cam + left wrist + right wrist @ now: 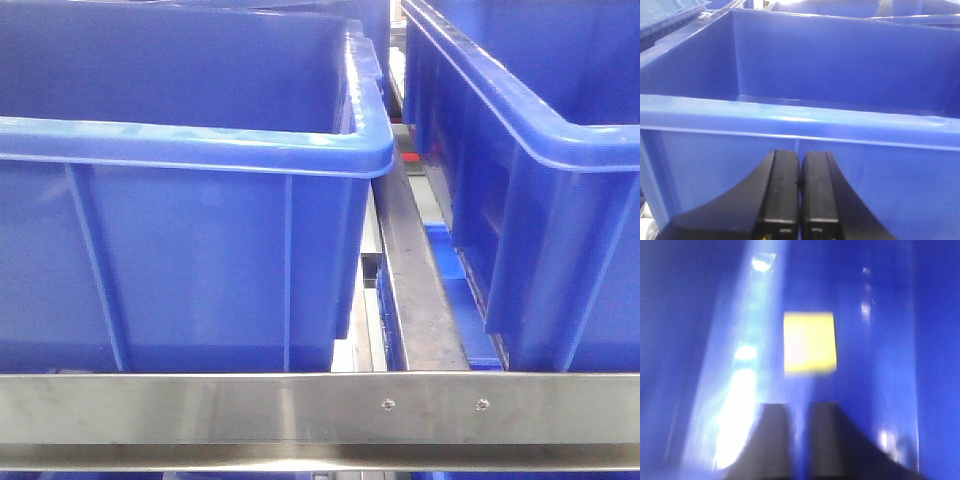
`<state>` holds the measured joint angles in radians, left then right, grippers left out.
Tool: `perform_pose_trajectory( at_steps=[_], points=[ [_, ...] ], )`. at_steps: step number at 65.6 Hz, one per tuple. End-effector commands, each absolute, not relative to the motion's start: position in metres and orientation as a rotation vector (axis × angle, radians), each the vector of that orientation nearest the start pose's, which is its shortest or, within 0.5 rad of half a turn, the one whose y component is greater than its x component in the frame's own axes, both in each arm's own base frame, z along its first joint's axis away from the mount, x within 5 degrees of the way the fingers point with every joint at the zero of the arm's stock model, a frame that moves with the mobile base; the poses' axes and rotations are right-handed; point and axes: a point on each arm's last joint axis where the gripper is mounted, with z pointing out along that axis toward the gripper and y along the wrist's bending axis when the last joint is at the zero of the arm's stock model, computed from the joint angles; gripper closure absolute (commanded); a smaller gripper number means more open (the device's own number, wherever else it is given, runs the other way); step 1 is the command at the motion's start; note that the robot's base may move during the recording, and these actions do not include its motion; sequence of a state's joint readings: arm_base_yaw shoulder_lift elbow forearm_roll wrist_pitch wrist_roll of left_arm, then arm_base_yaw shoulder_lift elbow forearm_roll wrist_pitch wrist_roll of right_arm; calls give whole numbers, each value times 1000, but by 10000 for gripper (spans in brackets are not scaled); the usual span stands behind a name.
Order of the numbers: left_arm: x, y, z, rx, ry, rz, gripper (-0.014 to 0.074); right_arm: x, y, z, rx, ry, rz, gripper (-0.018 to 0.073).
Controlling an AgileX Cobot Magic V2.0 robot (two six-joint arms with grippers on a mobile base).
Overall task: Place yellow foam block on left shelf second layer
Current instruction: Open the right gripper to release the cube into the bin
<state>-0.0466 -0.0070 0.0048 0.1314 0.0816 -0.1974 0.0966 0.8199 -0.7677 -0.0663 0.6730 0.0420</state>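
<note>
The yellow foam block [809, 342] lies on a glossy blue surface in the blurred right wrist view. It sits just ahead of my right gripper [799, 407] and apart from it. That gripper's dark fingers stand a narrow gap apart, and only blue shows between them. My left gripper [800, 155] is shut with its black fingers pressed together and nothing in them. It sits low in front of the outer wall of a blue bin [800, 120]. The front view shows neither the block nor a gripper.
In the front view a large blue bin [200, 150] sits at the left and another blue bin [520, 110] at the right. A steel shelf rail [320, 405] crosses in front, and a metal divider bar [415, 290] runs between the bins.
</note>
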Motion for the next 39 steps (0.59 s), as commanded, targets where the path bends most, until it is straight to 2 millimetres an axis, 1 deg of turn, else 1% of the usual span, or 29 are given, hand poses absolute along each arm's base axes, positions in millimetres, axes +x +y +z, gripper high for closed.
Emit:
perform_pose_trajectory(
  at_steps=[1, 4, 13, 20, 27, 39],
  points=[
    [57, -3, 203, -16, 1506, -99, 460, 138, 10, 342, -96, 2042, 6, 502],
    [57, -3, 203, -16, 1506, -99, 460, 125, 9, 340, -94, 2000, 9, 502],
    [57, -3, 203, -16, 1506, -99, 460, 98, 6, 332, -89, 1904, 14, 502],
    [57, -3, 204, -16, 1500, -100, 460, 85, 5, 330, -86, 1876, 15, 502],
    [57, -3, 203, -16, 1506, -99, 460, 78, 4, 330, -84, 1868, 15, 502],
    [57, -3, 203, -16, 1506, -99, 460, 77, 4, 330, -83, 1866, 15, 502]
  ],
)
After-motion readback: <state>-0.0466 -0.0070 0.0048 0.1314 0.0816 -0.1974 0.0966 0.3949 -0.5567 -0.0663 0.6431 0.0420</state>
